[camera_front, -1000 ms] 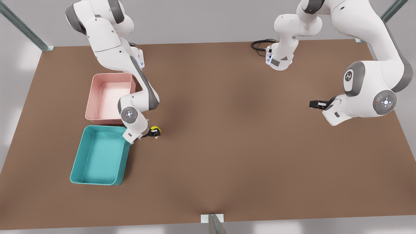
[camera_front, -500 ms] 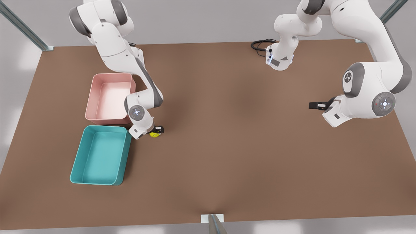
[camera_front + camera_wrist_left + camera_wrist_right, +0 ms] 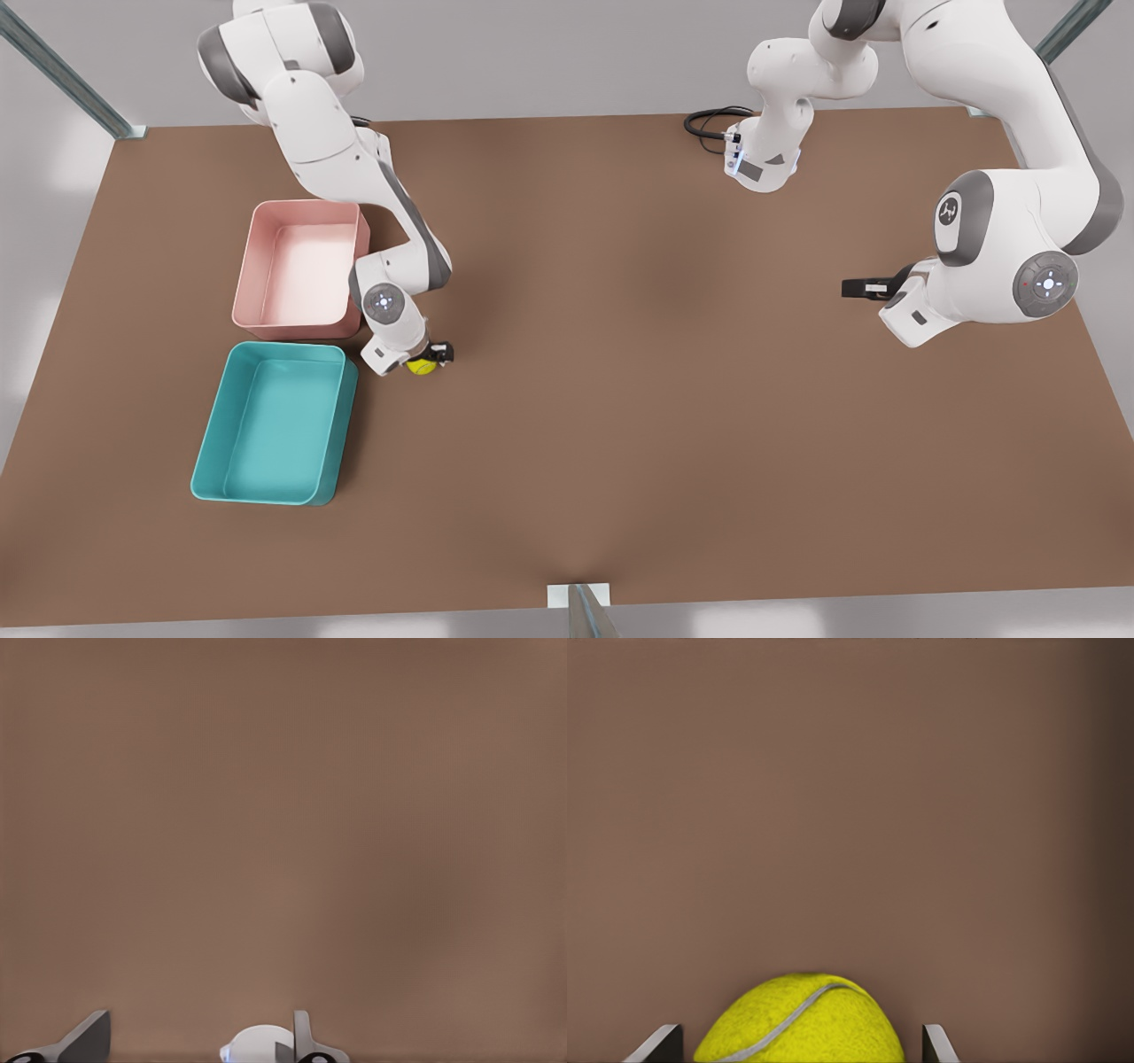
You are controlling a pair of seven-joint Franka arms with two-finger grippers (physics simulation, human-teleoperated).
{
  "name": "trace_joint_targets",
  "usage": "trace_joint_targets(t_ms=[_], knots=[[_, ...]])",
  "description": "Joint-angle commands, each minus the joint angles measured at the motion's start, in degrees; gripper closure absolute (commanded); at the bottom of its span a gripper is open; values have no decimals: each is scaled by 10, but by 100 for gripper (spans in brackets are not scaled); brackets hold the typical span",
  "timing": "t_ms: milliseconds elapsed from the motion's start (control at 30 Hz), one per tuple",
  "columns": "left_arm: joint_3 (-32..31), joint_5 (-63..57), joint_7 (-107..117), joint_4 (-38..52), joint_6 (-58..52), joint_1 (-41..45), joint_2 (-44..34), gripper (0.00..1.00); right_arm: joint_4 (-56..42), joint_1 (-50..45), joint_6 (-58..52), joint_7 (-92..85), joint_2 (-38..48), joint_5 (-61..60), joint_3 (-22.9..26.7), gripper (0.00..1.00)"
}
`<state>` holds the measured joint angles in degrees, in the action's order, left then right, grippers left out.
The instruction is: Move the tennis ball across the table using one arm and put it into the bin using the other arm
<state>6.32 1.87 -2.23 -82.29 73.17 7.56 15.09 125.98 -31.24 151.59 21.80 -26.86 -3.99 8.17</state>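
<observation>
A plain grey wall (image 3: 549, 53) (softly lit) stands behind, with metal struts (image 3: 62, 75) at the corners.

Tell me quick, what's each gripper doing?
Right gripper: open around the tennis ball, fingers apart from it.
Left gripper: open, holding nothing.

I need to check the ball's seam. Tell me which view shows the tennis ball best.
The right wrist view: the tennis ball sits close up between the right claw's fingertips, seam visible. The front view shows it small, partly hidden by that claw.
</observation>
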Motion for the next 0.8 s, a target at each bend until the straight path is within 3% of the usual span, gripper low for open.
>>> trace_joint_targets(t_ms=[0,67,133,267,500,667,767], knots=[[0,0,13,0,-1,0,-1,0,-1,-1,13,13,-1,-1,0,0],[0,0,13,0,-1,0,-1,0,-1,-1,13,13,-2,-1,0,5],[0,0,13,0,0,0,4,0,-1,-1,13,10,-4,0,0,20],[0,0,13,0,0,0,4,0,0,2,13,6,-3,1,0,35],[0,0,13,0,-1,0,4,0,-27,18,-2,-56,9,3,-8,35],[0,0,13,0,0,1,4,0,-168,88,-59,-306,8,63,-3,35],[0,0,13,0,0,1,4,0,-241,98,-89,-446,7,74,25,35]])
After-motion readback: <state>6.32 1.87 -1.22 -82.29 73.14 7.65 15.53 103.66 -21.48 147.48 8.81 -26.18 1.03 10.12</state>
